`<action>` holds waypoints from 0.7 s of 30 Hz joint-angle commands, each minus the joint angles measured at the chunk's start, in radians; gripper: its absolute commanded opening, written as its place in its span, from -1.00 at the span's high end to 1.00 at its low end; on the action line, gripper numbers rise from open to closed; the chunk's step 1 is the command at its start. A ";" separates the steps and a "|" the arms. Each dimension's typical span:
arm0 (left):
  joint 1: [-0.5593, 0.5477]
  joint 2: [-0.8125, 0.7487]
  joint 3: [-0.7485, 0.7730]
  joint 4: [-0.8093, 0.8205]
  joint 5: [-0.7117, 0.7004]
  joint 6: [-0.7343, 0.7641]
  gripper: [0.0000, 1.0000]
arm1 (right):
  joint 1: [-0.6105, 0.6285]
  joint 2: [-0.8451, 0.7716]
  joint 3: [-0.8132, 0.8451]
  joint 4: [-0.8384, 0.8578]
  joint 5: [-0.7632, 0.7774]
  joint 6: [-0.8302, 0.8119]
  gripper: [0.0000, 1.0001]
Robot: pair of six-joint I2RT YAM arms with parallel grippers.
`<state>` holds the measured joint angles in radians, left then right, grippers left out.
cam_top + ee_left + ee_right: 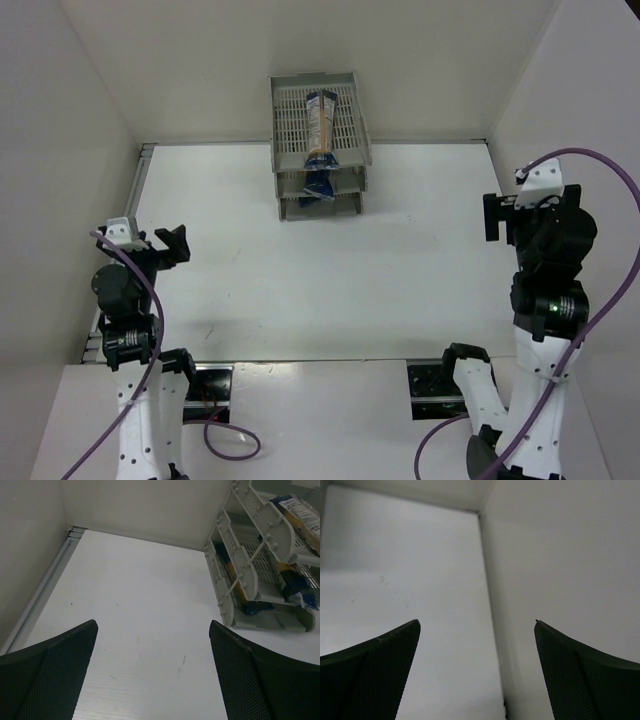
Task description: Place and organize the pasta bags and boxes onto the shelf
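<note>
My left gripper (152, 625) spread wide and empty near left, my right gripper (476, 623) likewise near right, grey shelf (289, 118) far centre, pasta pack (321, 122) on top tray, print unreadable.

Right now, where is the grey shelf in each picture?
Top external: the shelf stands at the top centre of the picture.
Left wrist: it fills the upper right corner, seen from its side.
Right wrist: it is not in this picture.
Shared landmark: the pasta pack lying on top of it shows in the top external and left wrist views.
</note>
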<state>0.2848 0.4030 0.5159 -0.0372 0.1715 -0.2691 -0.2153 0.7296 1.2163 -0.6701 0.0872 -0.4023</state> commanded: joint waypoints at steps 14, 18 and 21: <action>-0.090 -0.058 -0.010 0.039 -0.018 -0.009 -0.99 | -0.045 0.080 0.002 -0.632 -0.113 0.062 -1.00; -0.099 -0.067 -0.010 0.039 -0.018 -0.009 -0.99 | -0.058 0.059 -0.043 -0.632 -0.126 0.062 -1.00; -0.099 -0.067 -0.010 0.039 -0.018 -0.009 -0.99 | -0.058 0.034 -0.043 -0.632 -0.126 0.062 -1.00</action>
<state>0.1905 0.3489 0.5095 -0.0368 0.1570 -0.2684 -0.2687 0.7769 1.1816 -1.2827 -0.0418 -0.3561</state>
